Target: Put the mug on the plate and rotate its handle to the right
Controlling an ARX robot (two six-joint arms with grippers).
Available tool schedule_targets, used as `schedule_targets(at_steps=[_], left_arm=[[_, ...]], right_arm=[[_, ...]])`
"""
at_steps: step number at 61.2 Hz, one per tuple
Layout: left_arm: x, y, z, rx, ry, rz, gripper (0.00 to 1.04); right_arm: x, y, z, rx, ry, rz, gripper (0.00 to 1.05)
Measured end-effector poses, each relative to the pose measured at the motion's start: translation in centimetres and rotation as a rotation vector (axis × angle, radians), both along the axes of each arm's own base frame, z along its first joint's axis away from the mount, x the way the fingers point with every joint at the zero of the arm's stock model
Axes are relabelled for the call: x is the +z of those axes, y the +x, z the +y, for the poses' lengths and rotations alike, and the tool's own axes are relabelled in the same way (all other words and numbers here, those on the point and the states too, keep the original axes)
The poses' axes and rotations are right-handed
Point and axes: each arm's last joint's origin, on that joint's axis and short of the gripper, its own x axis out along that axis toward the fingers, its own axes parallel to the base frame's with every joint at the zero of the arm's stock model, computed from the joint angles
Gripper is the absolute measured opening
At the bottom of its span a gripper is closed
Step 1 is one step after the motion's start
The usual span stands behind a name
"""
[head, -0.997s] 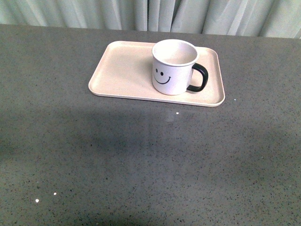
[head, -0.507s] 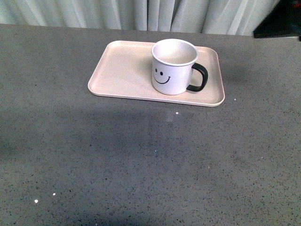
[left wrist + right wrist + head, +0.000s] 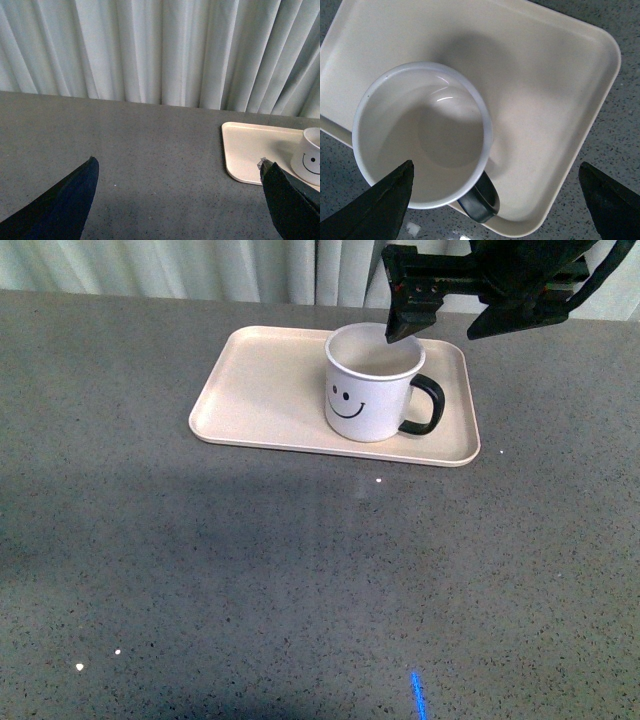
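Front view: the smiley mug (image 3: 368, 390) stands upright on the right half of the plate (image 3: 260, 390), its handle (image 3: 425, 405) pointing frame-right, so the task looks essentially done. The right hand (image 3: 436, 332) hovers at upper right just above the rim, jaws spread wide, gripping nothing. The left hand (image 3: 175, 210), seen from its wrist, is likewise spread open above the worktop (image 3: 150, 150).

Front view: mounted on body, looks forward and down across counter (image 3: 300, 570) to curtain (image 3: 200, 270), mid range. Left wrist: sits low over counter, faces curtain, catches plate (image 3: 250, 150) end and mug (image 3: 310, 160) at frame edge, well off. Right wrist: looks straight down, close above both. Shared by all three: mug, plate.
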Motion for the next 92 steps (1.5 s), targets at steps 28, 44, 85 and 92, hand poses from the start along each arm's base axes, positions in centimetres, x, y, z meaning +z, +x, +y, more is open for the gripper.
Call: schedule_targets(at_steps=[28,44,85,92], left_arm=[[0.0,0.0,0.0,0.0,0.0,0.0,0.95],[0.0,0.0,0.0,0.0,0.0,0.0,0.95],[0.0,0.0,0.0,0.0,0.0,0.0,0.95],[0.0,0.0,0.0,0.0,0.0,0.0,0.95]], right_arm=[[-3.0,2.3,1.8,-0.03,-0.029,0.093,0.6],[-2.9,3.4,2.2,-0.051,-0.024,0.114,0.2],[0.5,7.2,-0.1,0.389,-0.06,0.061,0.02],[0.0,7.8,0.0,0.427,-0.08,0.057,0.02]])
